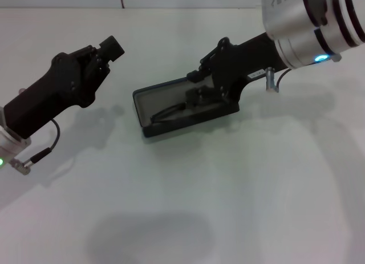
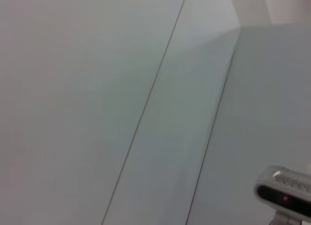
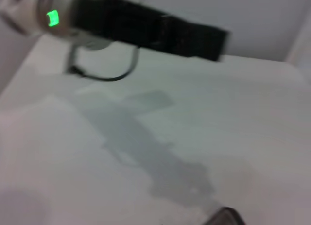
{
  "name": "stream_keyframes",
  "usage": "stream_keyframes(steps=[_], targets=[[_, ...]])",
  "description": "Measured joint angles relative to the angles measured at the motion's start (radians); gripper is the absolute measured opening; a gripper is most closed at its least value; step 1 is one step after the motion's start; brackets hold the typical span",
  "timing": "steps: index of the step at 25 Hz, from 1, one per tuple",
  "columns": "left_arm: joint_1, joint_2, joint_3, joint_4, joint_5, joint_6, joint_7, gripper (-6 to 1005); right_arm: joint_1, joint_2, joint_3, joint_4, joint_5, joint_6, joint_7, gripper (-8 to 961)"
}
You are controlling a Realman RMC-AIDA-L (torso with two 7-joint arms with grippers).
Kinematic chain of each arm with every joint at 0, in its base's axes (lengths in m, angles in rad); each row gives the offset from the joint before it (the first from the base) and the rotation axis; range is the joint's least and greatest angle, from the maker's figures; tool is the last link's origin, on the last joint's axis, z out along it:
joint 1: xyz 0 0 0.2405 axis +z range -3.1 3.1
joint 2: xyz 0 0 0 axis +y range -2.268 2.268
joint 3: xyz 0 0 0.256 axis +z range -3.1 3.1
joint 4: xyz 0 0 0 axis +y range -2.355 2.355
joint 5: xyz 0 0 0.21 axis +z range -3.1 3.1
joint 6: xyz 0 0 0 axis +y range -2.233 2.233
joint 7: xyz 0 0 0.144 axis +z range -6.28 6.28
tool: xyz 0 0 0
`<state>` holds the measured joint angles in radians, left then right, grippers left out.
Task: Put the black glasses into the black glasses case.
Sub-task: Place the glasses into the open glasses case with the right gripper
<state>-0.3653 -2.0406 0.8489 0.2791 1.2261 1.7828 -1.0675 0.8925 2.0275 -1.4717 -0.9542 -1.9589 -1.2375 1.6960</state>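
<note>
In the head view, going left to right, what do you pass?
left gripper → black glasses case, lying open → black glasses inside it → right gripper, reaching down into the case.

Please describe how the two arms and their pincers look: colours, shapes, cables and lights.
Both pincers, left pincer and right pincer, are matte black and angular. The left wrist has a silver ring with a green light and a thin black looping cable. The right wrist is a thick silver cylinder with black bands and a blue light.
</note>
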Motion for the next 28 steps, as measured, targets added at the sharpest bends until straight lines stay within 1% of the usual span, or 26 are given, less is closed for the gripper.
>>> stream_keyframes(steps=[2, 4, 8, 12, 16, 21, 24, 28], targets=[[-0.001, -0.002, 0.0, 0.0, 0.001, -0.006, 0.0, 27, -0.004, 0.0, -0.022, 0.02, 0.003, 0.041, 0.014, 268], [-0.001, -0.004, 0.001, 0.0, 0.002, -0.01, -0.001, 27, -0.006, 0.0, -0.072, 0.048, 0.014, 0.099, 0.017, 268], [-0.001, -0.007, 0.002, 0.0, 0.008, -0.013, -0.002, 27, -0.03, 0.0, -0.218, 0.074, 0.059, 0.257, 0.018, 267], [-0.001, -0.007, 0.003, 0.0, 0.012, -0.013, -0.003, 27, -0.054, 0.001, -0.307, 0.074, 0.091, 0.357, 0.017, 222], [-0.001, -0.009, 0.003, 0.0, 0.013, -0.013, -0.002, 26, -0.066, 0.0, -0.334, 0.074, 0.102, 0.391, 0.014, 177], [-0.002, -0.01, 0.002, 0.0, 0.014, -0.013, -0.002, 26, -0.074, 0.0, -0.337, 0.074, 0.105, 0.381, 0.01, 111], [-0.002, -0.01, 0.002, 0.0, 0.014, -0.013, -0.002, 26, -0.1, 0.0, -0.338, 0.05, 0.105, 0.371, 0.009, 64], [-0.002, -0.01, 0.002, 0.0, 0.014, -0.014, -0.001, 26, -0.125, 0.0, -0.34, 0.031, 0.105, 0.344, 0.008, 64]])
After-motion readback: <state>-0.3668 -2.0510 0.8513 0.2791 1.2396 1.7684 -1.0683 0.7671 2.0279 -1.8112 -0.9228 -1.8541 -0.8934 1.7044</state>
